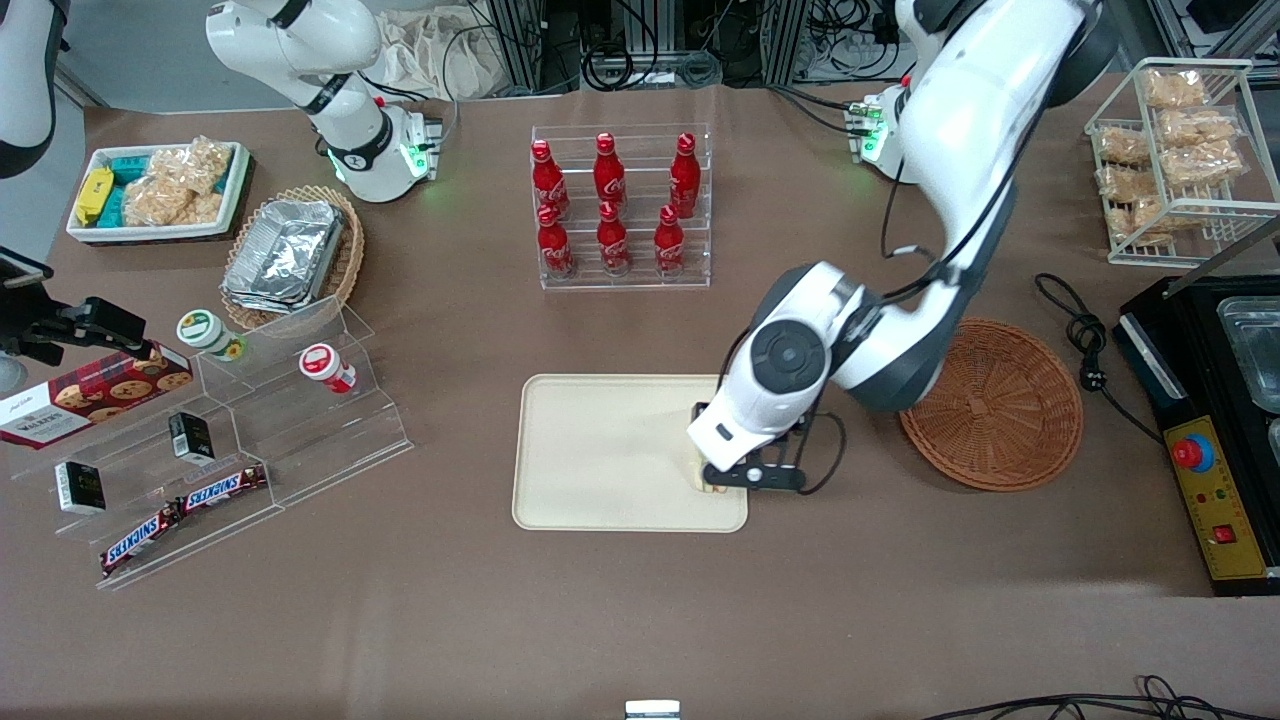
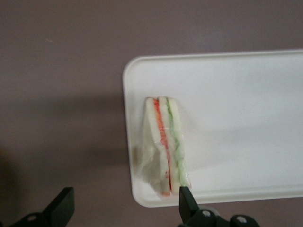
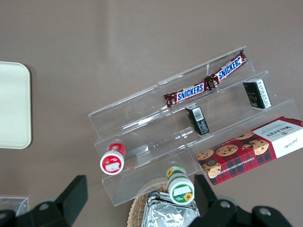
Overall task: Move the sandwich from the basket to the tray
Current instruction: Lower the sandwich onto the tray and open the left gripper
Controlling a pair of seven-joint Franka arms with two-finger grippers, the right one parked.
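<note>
Sandwich [image 2: 164, 144]: stands on its edge on tray [image 2: 236, 123], along the side nearest basket [image 1: 993, 403], just inside rim; wrap spills toward tray edge. Basket: bare, beside tray toward working arm's end of table. Gripper [image 2: 124, 208]: above sandwich, fingers [image 2: 187, 202] spread wide, nothing between them; one fingertip overlaps sandwich's narrow end in wrist view, contact not discernible. Long axis: filling stripes run crosswise to the line between fingertips. Your judgement: placement looks done; next, move away.
</note>
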